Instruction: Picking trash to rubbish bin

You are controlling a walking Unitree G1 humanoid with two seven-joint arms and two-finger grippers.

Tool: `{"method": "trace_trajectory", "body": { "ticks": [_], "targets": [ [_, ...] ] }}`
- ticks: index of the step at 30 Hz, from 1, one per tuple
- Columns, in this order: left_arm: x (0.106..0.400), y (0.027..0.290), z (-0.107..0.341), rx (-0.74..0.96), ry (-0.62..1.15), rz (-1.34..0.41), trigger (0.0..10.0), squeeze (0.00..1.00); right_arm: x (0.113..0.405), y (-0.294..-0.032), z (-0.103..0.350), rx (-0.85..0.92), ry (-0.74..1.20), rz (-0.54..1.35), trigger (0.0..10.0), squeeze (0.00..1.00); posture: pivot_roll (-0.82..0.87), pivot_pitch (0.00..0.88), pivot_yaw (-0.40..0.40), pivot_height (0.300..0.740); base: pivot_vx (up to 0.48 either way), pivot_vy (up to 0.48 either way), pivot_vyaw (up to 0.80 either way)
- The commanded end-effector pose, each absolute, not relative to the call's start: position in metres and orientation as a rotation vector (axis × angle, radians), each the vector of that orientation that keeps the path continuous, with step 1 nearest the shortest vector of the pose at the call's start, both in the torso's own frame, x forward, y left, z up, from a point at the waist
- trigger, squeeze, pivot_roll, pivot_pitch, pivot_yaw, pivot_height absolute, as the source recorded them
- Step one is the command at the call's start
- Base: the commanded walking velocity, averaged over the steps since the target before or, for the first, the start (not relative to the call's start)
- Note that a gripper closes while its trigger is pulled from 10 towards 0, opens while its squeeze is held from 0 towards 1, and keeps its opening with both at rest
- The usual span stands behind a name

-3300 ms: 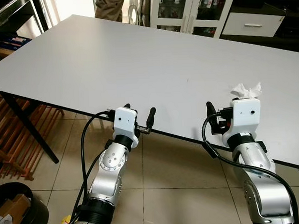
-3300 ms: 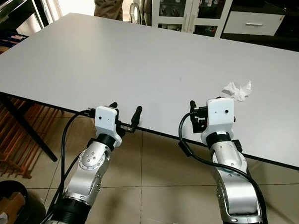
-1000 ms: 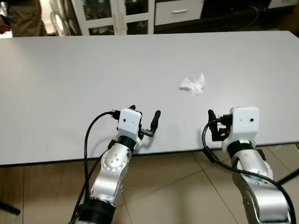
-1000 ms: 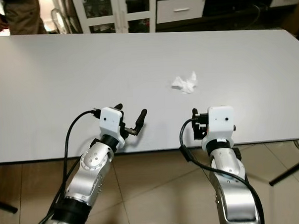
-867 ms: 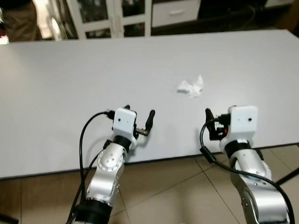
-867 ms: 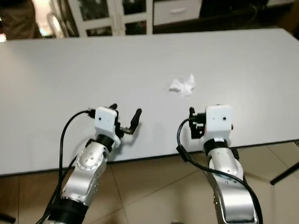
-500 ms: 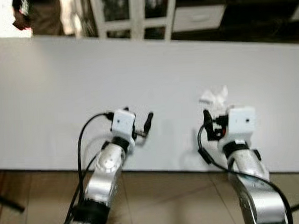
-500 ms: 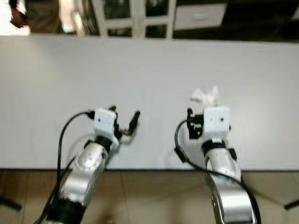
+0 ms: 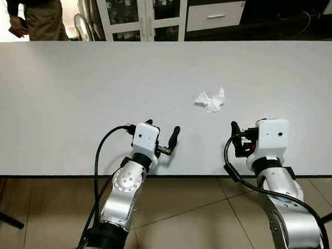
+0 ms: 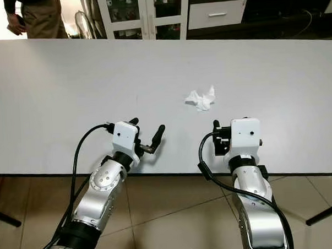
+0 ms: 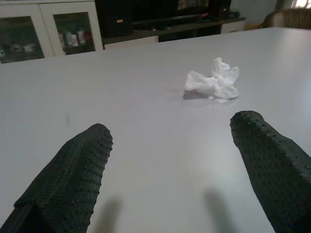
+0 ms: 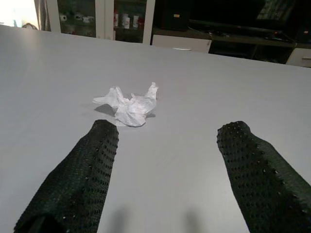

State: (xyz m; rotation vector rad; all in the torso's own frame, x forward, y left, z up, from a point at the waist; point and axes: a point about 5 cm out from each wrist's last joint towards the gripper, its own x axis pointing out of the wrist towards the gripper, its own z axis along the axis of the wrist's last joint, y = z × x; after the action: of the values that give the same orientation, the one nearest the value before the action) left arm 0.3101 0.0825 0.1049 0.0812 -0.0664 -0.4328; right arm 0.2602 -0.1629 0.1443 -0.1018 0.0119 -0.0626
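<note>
A crumpled white tissue (image 9: 210, 100) lies on the white table (image 9: 71, 90), right of its middle. Both arms reach over the near edge. My left gripper (image 9: 162, 131) hovers low over the table, open and empty, with the tissue (image 11: 214, 80) ahead and to its right. My right gripper (image 12: 167, 133) is open too, and the tissue (image 12: 128, 105) sits a short way ahead, slightly left of its line. Neither gripper touches the tissue.
A person (image 9: 37, 17) stands beyond the table's far left corner. White glass-door cabinets (image 9: 144, 12) and a drawer unit (image 9: 215, 15) line the back wall. Tiled floor (image 9: 192, 222) and a table leg (image 10: 324, 211) show below the near edge.
The camera has swung and settled, so the tissue now sits ahead between the two grippers rather than by the right one. Both grippers stay open and empty.
</note>
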Motion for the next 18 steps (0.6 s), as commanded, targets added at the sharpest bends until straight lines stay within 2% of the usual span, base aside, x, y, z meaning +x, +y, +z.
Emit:
{"method": "trace_trajectory", "body": {
  "ticks": [1, 2, 9, 14, 18],
  "targets": [
    [0.3108, 0.084, 0.105, 0.09, -0.063, -0.427, 10.0, 0.0, 0.2612, -0.1618, 0.145, -0.106, 0.009, -0.064, 10.0, 0.0, -0.11, 0.084, -0.005, 0.74, 0.0, -0.472, 0.0],
    [0.3107, 0.0842, 0.105, 0.089, -0.063, -0.427, 10.0, 0.0, 0.2613, -0.1615, 0.1448, -0.106, 0.009, -0.064, 10.0, 0.0, -0.11, 0.084, -0.004, 0.74, 0.0, -0.472, 0.0],
    [0.3108, 0.0859, 0.1052, 0.099, -0.062, -0.429, 10.0, 0.0, 0.2616, -0.1599, 0.1441, -0.103, 0.01, -0.062, 10.0, 0.0, -0.11, 0.085, 0.0, 0.74, 0.0, 0.0, 0.0],
    [0.3111, 0.0866, 0.105, 0.096, -0.06, -0.425, 10.0, 0.0, 0.2617, -0.1596, 0.1437, -0.102, 0.01, -0.064, 10.0, 0.0, -0.11, 0.085, 0.003, 0.74, 0.0, -0.48, 0.0],
    [0.3109, 0.0855, 0.1052, 0.099, -0.062, -0.426, 10.0, 0.0, 0.2611, -0.1597, 0.1428, -0.101, 0.013, -0.066, 10.0, 0.0, -0.11, 0.085, 0.003, 0.74, 0.0, 0.0, 0.0]
  ]
}}
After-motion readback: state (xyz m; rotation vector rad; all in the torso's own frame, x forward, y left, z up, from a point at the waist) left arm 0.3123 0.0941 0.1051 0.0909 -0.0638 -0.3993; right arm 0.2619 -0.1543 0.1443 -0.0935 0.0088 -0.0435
